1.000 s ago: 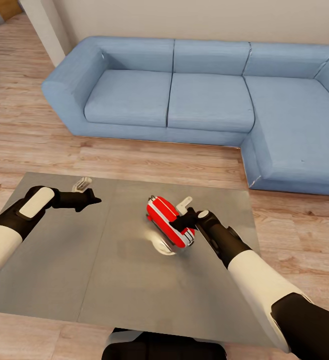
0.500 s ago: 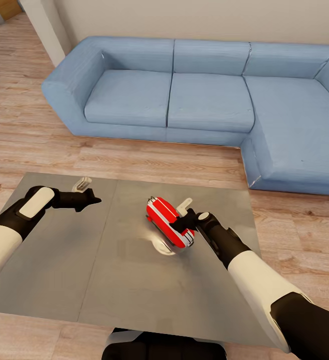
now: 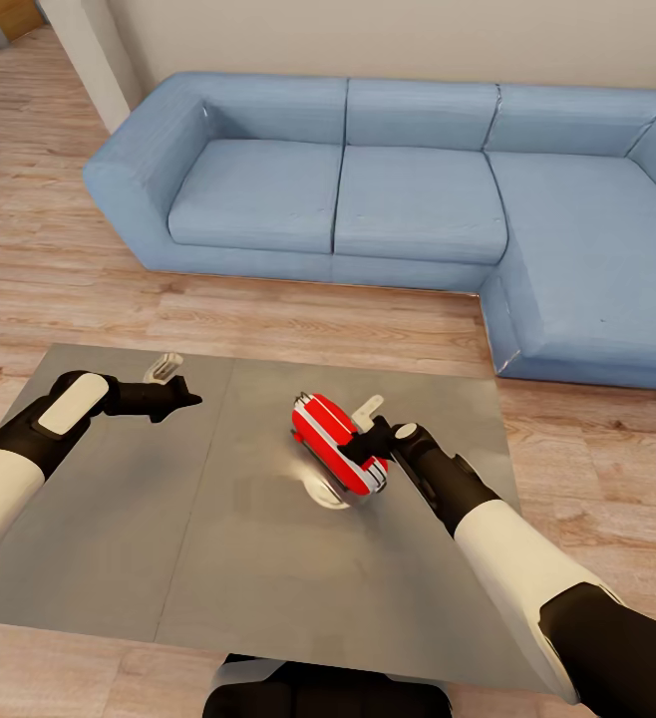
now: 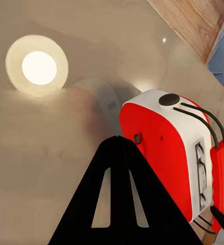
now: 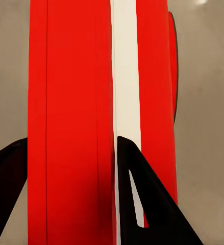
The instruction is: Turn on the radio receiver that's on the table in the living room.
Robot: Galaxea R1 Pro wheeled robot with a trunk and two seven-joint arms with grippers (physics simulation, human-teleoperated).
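So the small bright red rounded radio receiver with white stripes (image 3: 339, 444) is held up above the glossy grey-taupe two-panel worktop (image 3: 168, 538), over the right-hand panel, and the right tool (image 3: 364, 439) is right up against its side. From the right wrist camera the radio's red handle runs straight between the two black fingers (image 5: 152, 204), one on each side of it, so that tool is spread around the handle; the pads hold it. In the left wrist camera you can see the radio's (image 4: 175, 153) white end face with a dark knob and thin black handle loops.

The left tool (image 3: 183, 397) hovers over the left panel, well apart from the radio and pointing toward it. Its black fingers (image 4: 124, 199) come together into a single point in the left wrist view, so it looks pressed together with nothing in it. A round bright glare from a light (image 4: 38, 66) reflects in the worktop's surface beyond that tool.

Past the far edge of the worktop there's light wood plank floor (image 3: 268, 319), then a big blue L-shaped fabric sofa (image 3: 418, 199) against a beige wall (image 3: 368, 40).
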